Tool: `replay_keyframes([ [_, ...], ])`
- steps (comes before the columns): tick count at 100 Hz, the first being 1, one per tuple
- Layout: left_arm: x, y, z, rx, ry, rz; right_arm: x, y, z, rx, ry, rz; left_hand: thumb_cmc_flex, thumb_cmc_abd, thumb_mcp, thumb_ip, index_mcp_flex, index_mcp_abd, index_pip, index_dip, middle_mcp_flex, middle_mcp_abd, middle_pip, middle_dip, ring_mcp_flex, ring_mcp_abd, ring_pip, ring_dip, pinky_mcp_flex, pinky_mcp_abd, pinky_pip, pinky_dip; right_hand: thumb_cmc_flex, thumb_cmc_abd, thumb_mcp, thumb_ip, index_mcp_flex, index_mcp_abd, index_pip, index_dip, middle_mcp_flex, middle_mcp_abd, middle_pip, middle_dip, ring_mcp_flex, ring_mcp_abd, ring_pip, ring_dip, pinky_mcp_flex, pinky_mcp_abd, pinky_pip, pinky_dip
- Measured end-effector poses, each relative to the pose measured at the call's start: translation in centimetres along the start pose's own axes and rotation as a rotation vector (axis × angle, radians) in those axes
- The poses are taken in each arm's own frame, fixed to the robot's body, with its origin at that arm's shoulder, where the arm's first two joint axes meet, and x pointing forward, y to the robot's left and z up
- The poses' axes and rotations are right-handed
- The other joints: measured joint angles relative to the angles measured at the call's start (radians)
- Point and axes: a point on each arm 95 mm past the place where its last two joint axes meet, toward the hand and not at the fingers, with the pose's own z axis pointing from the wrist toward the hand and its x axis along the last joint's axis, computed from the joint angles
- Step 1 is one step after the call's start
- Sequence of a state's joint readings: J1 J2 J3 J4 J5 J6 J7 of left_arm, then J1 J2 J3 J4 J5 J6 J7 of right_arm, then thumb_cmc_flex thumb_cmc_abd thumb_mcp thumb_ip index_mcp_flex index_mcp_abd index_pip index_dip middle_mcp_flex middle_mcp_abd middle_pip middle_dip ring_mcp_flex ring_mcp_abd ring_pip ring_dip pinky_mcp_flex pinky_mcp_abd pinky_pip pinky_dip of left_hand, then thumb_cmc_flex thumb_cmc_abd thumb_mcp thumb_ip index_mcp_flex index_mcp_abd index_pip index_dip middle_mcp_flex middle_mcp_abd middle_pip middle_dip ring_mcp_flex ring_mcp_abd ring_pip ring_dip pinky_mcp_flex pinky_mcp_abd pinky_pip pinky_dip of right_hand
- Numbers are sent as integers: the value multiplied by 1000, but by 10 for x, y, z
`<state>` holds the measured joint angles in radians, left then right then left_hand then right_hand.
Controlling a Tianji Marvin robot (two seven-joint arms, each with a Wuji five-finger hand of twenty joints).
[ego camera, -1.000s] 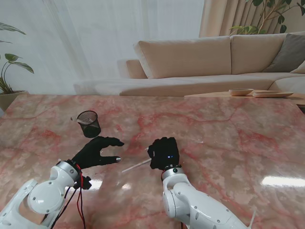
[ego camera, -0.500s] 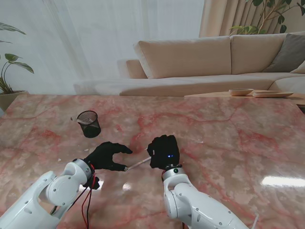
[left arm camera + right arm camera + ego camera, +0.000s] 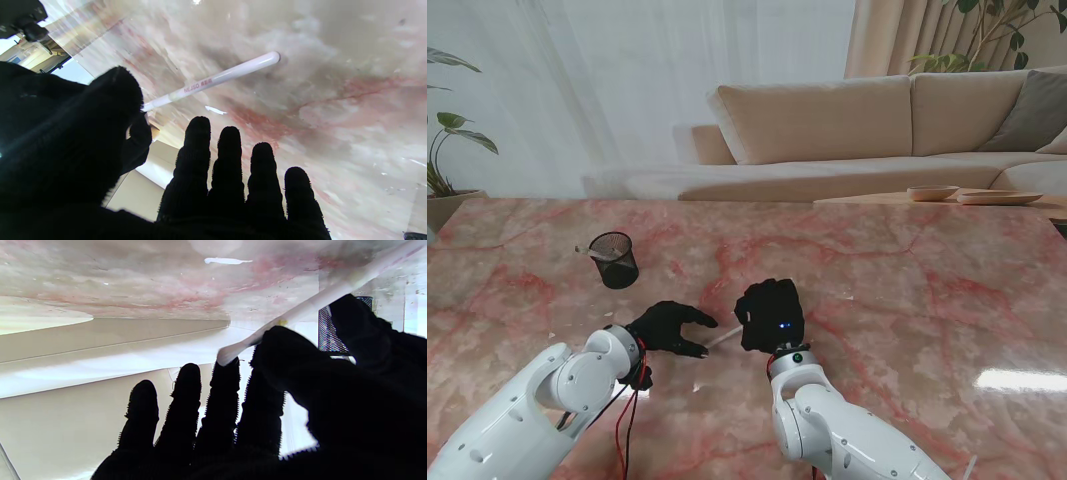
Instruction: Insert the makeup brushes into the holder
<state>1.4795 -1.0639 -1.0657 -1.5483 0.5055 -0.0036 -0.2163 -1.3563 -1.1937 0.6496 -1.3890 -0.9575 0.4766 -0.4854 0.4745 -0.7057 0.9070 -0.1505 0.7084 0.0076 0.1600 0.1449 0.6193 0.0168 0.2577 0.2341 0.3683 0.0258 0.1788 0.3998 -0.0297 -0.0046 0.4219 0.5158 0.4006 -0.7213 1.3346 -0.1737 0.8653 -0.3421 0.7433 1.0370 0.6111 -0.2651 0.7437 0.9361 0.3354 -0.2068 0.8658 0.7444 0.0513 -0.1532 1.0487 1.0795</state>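
A white makeup brush (image 3: 723,339) slants between my two black-gloved hands; its printed handle (image 3: 213,79) shows in the left wrist view. My right hand (image 3: 770,315) pinches the brush (image 3: 300,311) against its thumb, with the other fingers stretched out and the brush's pale tip off the table. My left hand (image 3: 673,328) is at the handle's free end, open, with the thumb on one side of the shaft and the fingers (image 3: 230,156) on the other, not closed. The black mesh holder (image 3: 614,260) stands upright, farther from me and to the left; it also shows behind the thumb (image 3: 333,335).
The pink marble table (image 3: 907,270) spreads wide to the right. A beige sofa (image 3: 857,130) lies beyond its far edge, with dishes (image 3: 932,192) on a low table at the back right. A potted plant (image 3: 442,160) is at the far left.
My left hand has moved down and a little right, to the brush's free end. The right hand and brush have barely moved.
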Motion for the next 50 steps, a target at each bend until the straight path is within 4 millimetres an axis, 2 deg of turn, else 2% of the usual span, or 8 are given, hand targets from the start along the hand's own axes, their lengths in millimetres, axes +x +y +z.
replay_keyframes([
  [17, -5, 5, 11, -26, -19, -34, 1, 1, 0, -6, 10, 1, 0, -10, 13, 0, 0, 0, 0, 0, 0, -9, 0, 0, 0, 0, 2, 1, 0, 9, 1, -8, -1, 0, 0, 0, 0, 0, 7, 0, 0, 1, 0, 0, 0, 0, 0, 0, 0, 0, 0, 0],
  [28, -7, 8, 16, -33, -30, -64, 2, 3, 0, -10, 15, -2, 0, -11, 15, 0, 0, 0, 0, 0, 43, -12, 3, 0, 22, 0, 14, 6, 0, 10, 2, -8, -1, 0, 0, 0, 0, 1, 7, 0, 0, 2, 0, 0, 0, 0, 0, 0, 0, 0, 0, 0],
  [43, -7, 9, 21, -35, -33, -63, 2, 5, -2, -16, 19, -5, 0, -22, 26, 0, 45, -5, 17, 0, 58, -14, 12, 4, 28, -13, 18, 15, 0, 10, 15, -9, -1, 0, 0, 0, 0, 1, 8, 0, 0, 2, 0, 0, 0, 0, 0, 0, 0, 0, 0, 0],
  [50, -7, 8, 23, -29, -33, -63, 2, 7, -2, -19, 20, -5, 0, -32, 52, 0, 54, -19, 45, 13, 112, -20, 26, 7, 53, -16, 28, 16, 0, 10, 37, -9, -2, 0, 0, 0, 1, 1, 9, 0, 0, 2, 0, 0, 0, 0, 0, 0, 0, 0, 0, 0],
])
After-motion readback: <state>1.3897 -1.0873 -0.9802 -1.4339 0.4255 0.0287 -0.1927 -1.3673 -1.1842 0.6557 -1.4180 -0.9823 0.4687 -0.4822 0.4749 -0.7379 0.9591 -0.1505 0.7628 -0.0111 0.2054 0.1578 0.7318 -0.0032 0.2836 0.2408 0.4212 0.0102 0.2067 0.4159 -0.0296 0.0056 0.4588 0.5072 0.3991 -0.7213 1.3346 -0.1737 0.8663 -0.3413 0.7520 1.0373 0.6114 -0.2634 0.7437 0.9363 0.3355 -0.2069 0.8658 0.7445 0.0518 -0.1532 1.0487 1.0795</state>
